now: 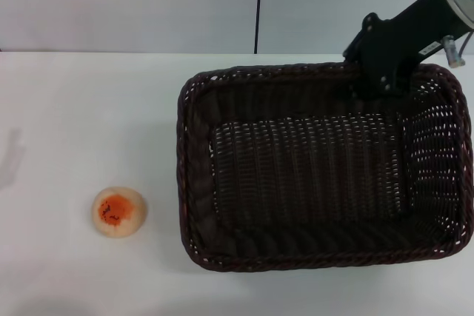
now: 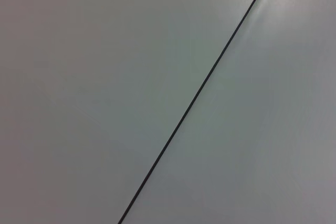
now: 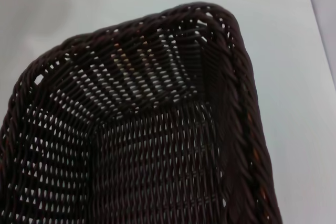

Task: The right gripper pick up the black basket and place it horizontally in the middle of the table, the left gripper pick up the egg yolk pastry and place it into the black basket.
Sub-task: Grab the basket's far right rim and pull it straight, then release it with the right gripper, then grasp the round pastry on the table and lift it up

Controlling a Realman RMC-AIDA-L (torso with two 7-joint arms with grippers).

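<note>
The black basket (image 1: 296,260) lies lengthwise across the white table (image 1: 89,123), right of the middle, and is empty. My right gripper (image 1: 375,78) reaches in from the back right and sits at the basket's far rim. The right wrist view looks down into the basket, showing one corner of its rim (image 3: 239,93). The egg yolk pastry (image 1: 118,212) sits on the table to the left of the basket, about a hand's width from its left wall. My left gripper is out of view.
A pale wall with a dark vertical seam (image 1: 258,5) stands behind the table. The left wrist view shows only a pale surface with a thin dark seam (image 2: 199,93). A faint shadow (image 1: 11,157) lies at the table's left edge.
</note>
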